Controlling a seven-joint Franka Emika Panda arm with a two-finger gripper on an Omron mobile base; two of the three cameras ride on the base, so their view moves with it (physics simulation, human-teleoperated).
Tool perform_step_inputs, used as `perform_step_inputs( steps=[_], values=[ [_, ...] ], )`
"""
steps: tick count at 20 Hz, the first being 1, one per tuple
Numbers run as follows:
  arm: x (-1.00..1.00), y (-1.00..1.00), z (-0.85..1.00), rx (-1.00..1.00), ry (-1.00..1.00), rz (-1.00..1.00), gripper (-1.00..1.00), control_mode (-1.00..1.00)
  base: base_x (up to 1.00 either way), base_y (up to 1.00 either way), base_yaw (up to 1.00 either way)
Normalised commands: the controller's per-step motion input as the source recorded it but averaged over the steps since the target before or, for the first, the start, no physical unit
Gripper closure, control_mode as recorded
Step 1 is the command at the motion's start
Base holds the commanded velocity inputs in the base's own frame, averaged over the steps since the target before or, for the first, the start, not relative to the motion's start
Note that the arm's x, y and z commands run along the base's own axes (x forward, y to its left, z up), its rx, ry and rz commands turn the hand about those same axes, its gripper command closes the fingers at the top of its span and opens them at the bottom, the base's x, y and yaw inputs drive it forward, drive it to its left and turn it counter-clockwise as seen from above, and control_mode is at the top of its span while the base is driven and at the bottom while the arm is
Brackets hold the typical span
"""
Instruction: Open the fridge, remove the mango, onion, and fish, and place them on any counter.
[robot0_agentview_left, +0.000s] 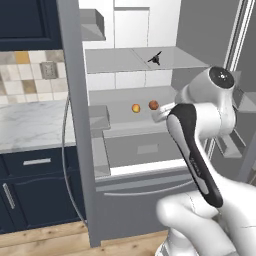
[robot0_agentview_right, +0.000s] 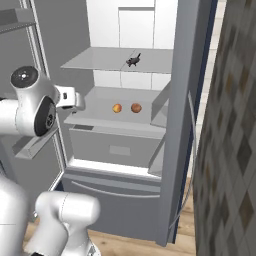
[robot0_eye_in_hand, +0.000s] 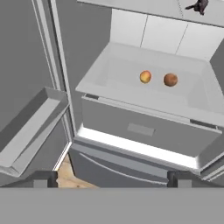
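Flat, even rendered light — no visible lamp and no glare. The fridge (robot0_agentview_left: 145, 65) interior reads bright white at the back, its shelves mid-grey with only faint soft shading beneath. The arm (robot0_agentview_left: 200, 150) shows gentle gradients, no hard cast shadow. All three pictures are soft and low in detail — the fish (robot0_agentview_right: 133, 60) is a dark smudge. Edges look straight, undistorted.

matt grey fridge (robot0_agentview_right: 180, 125), smooth white interior, veined marble counter (robot0_agentview_left: 30, 125)
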Motion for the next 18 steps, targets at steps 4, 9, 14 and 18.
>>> perform_step_inputs(
  steps=[4,9,14,18],
  values=[
    [-0.47,-0.7,-0.26,-0.09,0.03,-0.21,-1.0,-1.0,0.0,0.0,0.0],
    [-0.12,-0.13,-0.14,0.0,0.07,-0.05,-1.0,-1.0,0.0,0.0,0.0],
    [0.05,0.0,0.0,0.0,0.04,-0.01,-1.0,1.0,0.31,0.0,-0.02],
    [0.0,0.0,0.0,0.0,0.0,0.0,-1.0,1.0,1.0,0.13,-0.09]
  ],
)
